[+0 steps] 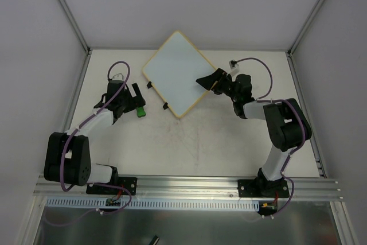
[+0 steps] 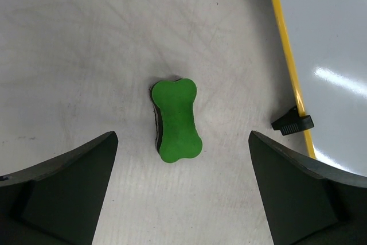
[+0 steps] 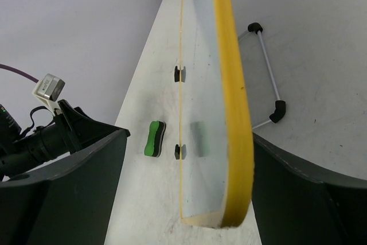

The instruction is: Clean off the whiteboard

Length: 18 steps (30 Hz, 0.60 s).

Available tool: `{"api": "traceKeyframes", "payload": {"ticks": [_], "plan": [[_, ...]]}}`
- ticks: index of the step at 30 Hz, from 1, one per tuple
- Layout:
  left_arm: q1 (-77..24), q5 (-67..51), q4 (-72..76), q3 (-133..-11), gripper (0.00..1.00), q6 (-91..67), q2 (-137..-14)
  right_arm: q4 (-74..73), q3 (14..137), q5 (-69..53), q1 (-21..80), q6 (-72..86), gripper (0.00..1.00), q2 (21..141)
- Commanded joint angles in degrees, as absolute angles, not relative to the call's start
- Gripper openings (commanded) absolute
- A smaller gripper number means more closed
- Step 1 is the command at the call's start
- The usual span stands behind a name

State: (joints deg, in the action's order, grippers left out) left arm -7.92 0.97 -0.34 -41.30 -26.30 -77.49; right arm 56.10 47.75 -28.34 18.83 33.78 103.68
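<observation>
The whiteboard (image 1: 178, 73) lies turned like a diamond at the back middle of the table, blank, with a yellow rim and two black clips (image 1: 164, 106) on its left edge. My right gripper (image 1: 207, 80) is open at the board's right edge. In the right wrist view the yellow rim (image 3: 232, 101) stands between the wide-apart jaws of that gripper (image 3: 190, 133), close to the right finger. A green bone-shaped eraser (image 1: 140, 110) lies on the table left of the board. My left gripper (image 2: 182, 133) is open above the eraser (image 2: 176, 120), with nothing held.
The board's rim (image 2: 287, 55) and a clip (image 2: 293, 123) lie just right of the eraser. A thin rod with black ends (image 3: 266, 73) is beyond the board. Grey walls and metal posts enclose the table (image 1: 200, 142). An aluminium rail (image 1: 189, 185) runs along the near edge.
</observation>
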Motion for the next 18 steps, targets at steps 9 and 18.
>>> {"api": "traceKeyframes", "payload": {"ticks": [9, 18], "plan": [[-8.44, 2.37, 1.93, -40.78, 0.99, -26.54, -75.5, 58.45, 47.37, -28.39, 19.25, 32.52, 0.92, 102.92], [-8.44, 2.37, 2.02, -40.78, 0.99, -26.54, -75.59, 58.18, 46.93, -27.68, 19.25, 32.34, 0.99, 102.83]]}}
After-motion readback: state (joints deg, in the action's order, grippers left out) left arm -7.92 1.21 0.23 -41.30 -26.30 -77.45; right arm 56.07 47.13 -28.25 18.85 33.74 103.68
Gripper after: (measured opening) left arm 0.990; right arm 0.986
